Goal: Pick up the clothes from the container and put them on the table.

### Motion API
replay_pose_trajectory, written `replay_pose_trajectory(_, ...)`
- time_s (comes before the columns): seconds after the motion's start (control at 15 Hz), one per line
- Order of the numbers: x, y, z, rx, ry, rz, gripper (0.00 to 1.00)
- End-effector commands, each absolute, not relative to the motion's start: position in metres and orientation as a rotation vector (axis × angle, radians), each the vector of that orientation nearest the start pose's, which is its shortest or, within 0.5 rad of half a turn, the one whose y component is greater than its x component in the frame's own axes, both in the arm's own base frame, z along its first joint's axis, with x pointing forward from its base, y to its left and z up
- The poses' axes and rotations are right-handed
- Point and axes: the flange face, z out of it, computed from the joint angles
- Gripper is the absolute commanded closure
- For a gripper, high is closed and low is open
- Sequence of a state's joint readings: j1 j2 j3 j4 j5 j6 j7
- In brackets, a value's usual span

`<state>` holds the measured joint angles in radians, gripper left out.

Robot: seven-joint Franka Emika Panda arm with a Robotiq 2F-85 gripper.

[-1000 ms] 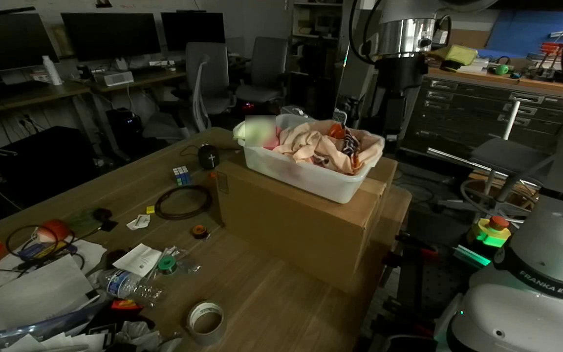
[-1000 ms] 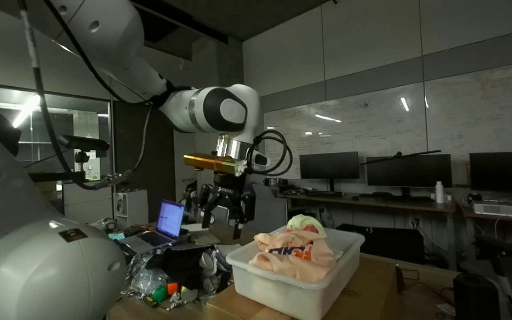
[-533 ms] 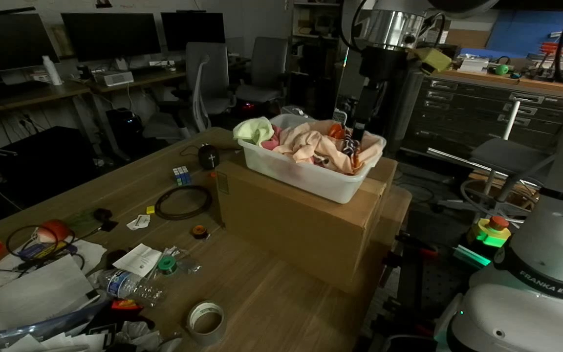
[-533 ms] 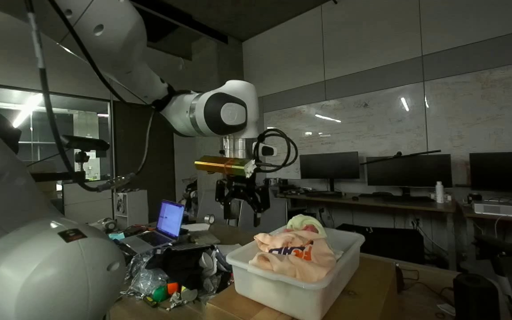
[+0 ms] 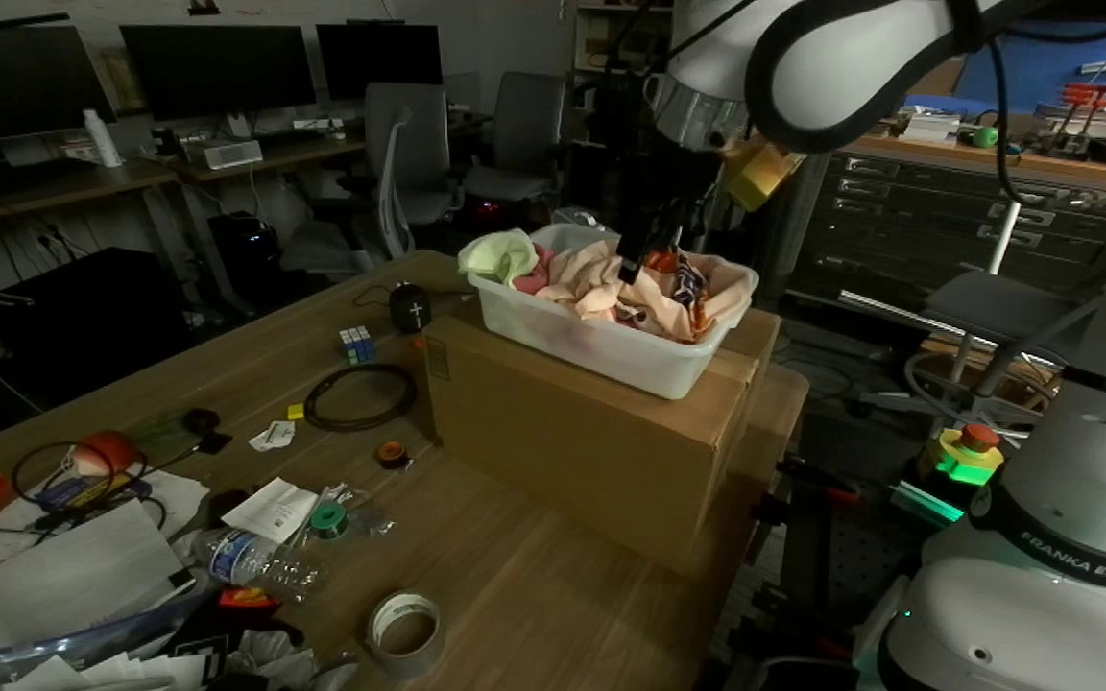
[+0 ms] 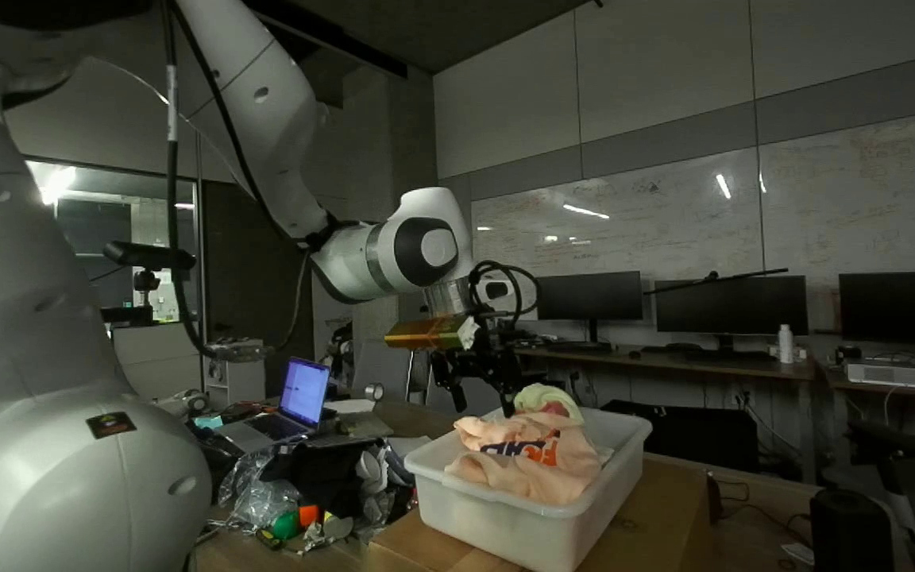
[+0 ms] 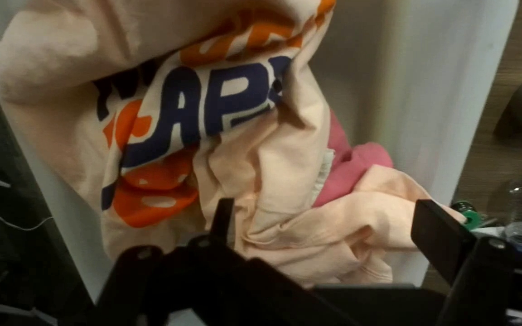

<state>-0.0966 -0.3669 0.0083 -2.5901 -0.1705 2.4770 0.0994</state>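
Peach cloth (image 7: pixel 279 181), lengthwise in container (image 5: pixel 582 343), lettering (image 7: pixel 184 104) rising rightward in wrist view — gripper (image 7: pixel 323 219) spread apart

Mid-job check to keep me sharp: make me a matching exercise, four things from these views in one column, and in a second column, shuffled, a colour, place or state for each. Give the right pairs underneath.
Column one
1. printed garment
2. plastic bin
3. claw
4. Rubik's cube

Column two
A. on the wooden table, near a dark coil
B. jaws apart
C. peach, with orange and dark blue lettering
D. standing directly on a cardboard box

Right pairs: 1-C; 2-D; 3-B; 4-A
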Motion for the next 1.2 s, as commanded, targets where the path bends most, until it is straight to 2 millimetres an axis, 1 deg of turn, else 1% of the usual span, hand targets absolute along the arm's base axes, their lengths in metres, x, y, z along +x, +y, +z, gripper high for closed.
replay_pose_trajectory(0.0, 0.455, -0.044, 0.387, -3.317, 0.204, -0.407, 0.0)
replay_pose_trajectory(0.07, 0.459, -0.046, 0.381, -3.334, 0.226, -0.405, 0.0)
replay_pose_trajectory(0.4, 0.47, -0.058, 0.367, -3.403, 0.316, -0.361, 0.0)
replay_pose_trajectory(0.47, 0.471, -0.058, 0.364, -3.402, 0.332, -0.358, 0.25)
replay_pose_trajectory(0.53, 0.471, -0.058, 0.361, -3.403, 0.332, -0.343, 0.27)
replay_pose_trajectory(0.87, 0.471, -0.06, 0.353, -3.383, 0.338, -0.29, 0.67)
replay_pose_trajectory(0.93, 0.47, -0.06, 0.352, -3.377, 0.333, -0.28, 0.73)
replay_pose_trajectory(1.13, 0.465, -0.061, 0.359, -3.343, 0.366, -0.286, 0.95)
